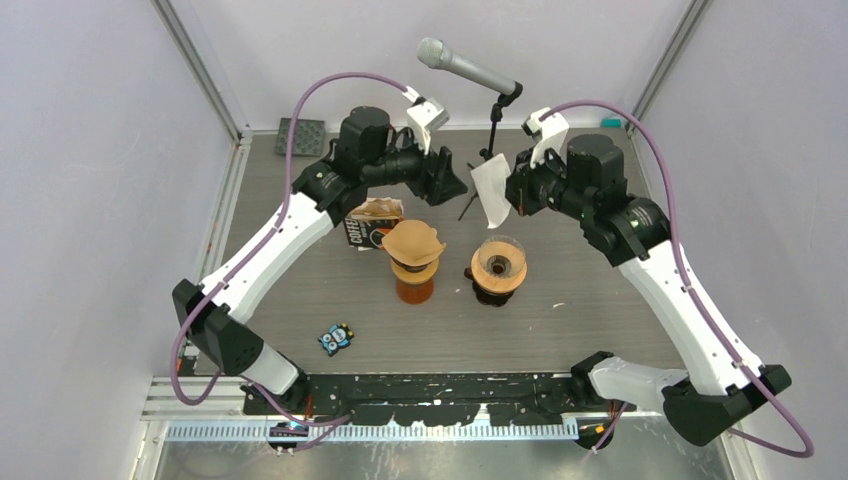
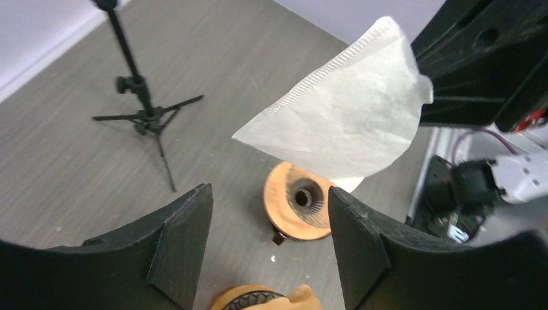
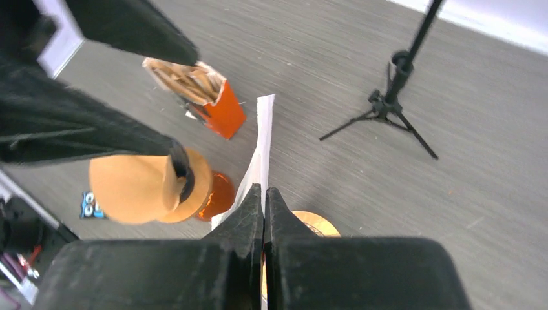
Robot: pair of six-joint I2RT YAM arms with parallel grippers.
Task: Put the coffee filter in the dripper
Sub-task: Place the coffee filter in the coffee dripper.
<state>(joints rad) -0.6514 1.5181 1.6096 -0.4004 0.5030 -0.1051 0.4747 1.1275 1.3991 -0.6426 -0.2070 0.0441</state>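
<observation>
Because it is pinched flat at one corner, the white folded paper coffee filter (image 1: 490, 192) hangs in the air as a closed fan rather than an open cone, with its crimped seam turned towards the left claw (image 2: 270, 194). The right claw (image 3: 265, 194) is pressed together on the paper, which stands straight out from between its tips. That grip keeps the sheet up off the grey wood-grain bench (image 1: 600, 310).

Facing it, the left claw stands spread with nothing between its fingers, and the filter sits just beyond its tips, apart from them. I judge it is placed there to help open the fold.

Below the right claw, a little nearer the arm bases, the amber ribbed dripper (image 1: 498, 262) stands mouth up and empty, so the filter has yet to go down into it.

Below the left claw a second dripper topped with a brown paper filter (image 1: 413, 245) sits on an orange glass server, beside an open orange box of brown filters (image 1: 375, 222). Between the two claws and behind them stands a grey microphone on a black tripod (image 1: 465, 65).
</observation>
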